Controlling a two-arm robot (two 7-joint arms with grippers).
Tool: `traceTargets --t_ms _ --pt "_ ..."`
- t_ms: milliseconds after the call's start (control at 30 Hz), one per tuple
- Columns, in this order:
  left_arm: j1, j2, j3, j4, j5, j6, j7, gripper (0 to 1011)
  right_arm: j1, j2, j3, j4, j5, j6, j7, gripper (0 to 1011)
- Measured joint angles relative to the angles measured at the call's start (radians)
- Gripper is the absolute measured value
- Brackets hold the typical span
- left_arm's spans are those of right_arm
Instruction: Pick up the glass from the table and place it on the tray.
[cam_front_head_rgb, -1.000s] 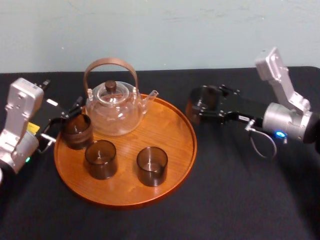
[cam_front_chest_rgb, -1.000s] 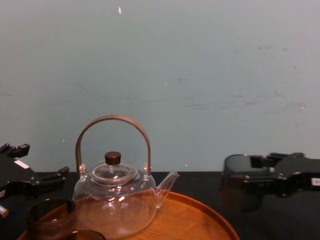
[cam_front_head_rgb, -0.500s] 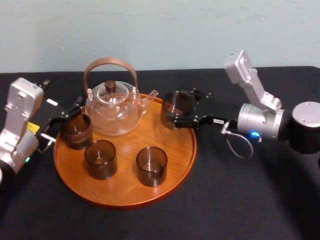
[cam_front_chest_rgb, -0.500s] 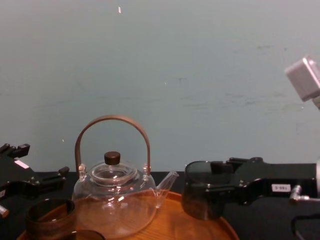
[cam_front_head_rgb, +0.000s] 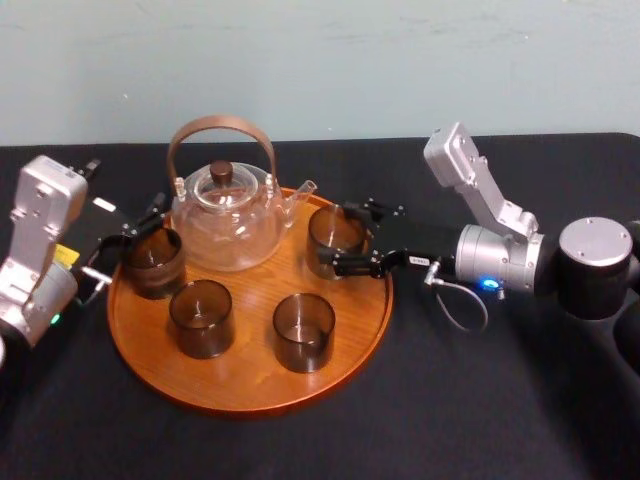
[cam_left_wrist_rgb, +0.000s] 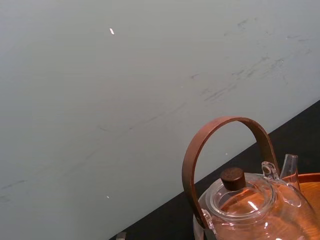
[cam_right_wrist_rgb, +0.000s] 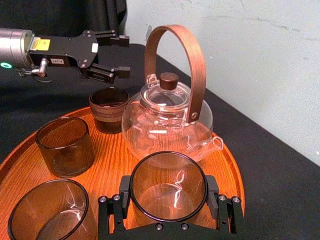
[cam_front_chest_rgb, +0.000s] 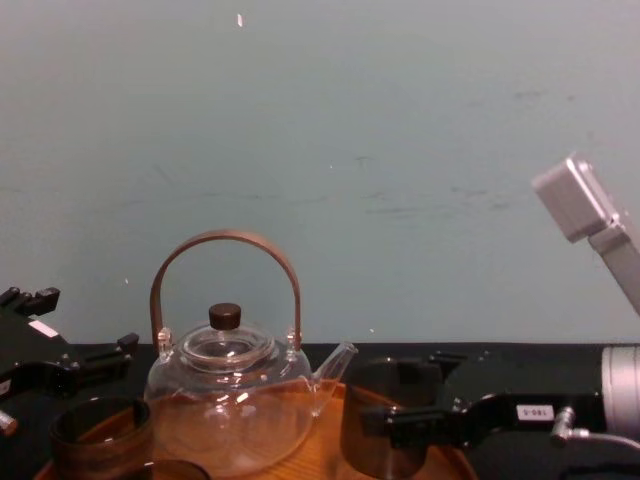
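Note:
A smoky brown glass (cam_front_head_rgb: 333, 238) is held upright above the right back of the round wooden tray (cam_front_head_rgb: 250, 378), just beside the teapot's spout. My right gripper (cam_front_head_rgb: 340, 238) reaches in from the right and is shut on it, one finger on each side. In the right wrist view the pads hug the glass (cam_right_wrist_rgb: 168, 194) over the tray (cam_right_wrist_rgb: 222, 157). From the chest the glass (cam_front_chest_rgb: 383, 425) hangs a little above the tray. My left gripper (cam_front_head_rgb: 140, 226) hangs open by the tray's left rim, over another glass (cam_front_head_rgb: 153, 262).
A clear teapot (cam_front_head_rgb: 225, 215) with an arched brown handle stands at the tray's back. Two more brown glasses (cam_front_head_rgb: 201, 318) (cam_front_head_rgb: 304, 332) stand at the tray's front. Black cloth covers the table (cam_front_head_rgb: 480, 400) all around. A pale wall is behind.
My right gripper carried the glass leftward from beyond the tray's right rim to above the tray beside the teapot spout, and lower. The left arm has not moved.

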Motion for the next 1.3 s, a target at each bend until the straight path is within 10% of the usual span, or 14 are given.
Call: traceTargets --t_ms 1300 --pt "0.0 0.0 0.0 0.0 0.0 0.0 0.0 1001 0.015 -0.051 -0.015 0.112 -0.048 -0.039 -0.028 902"
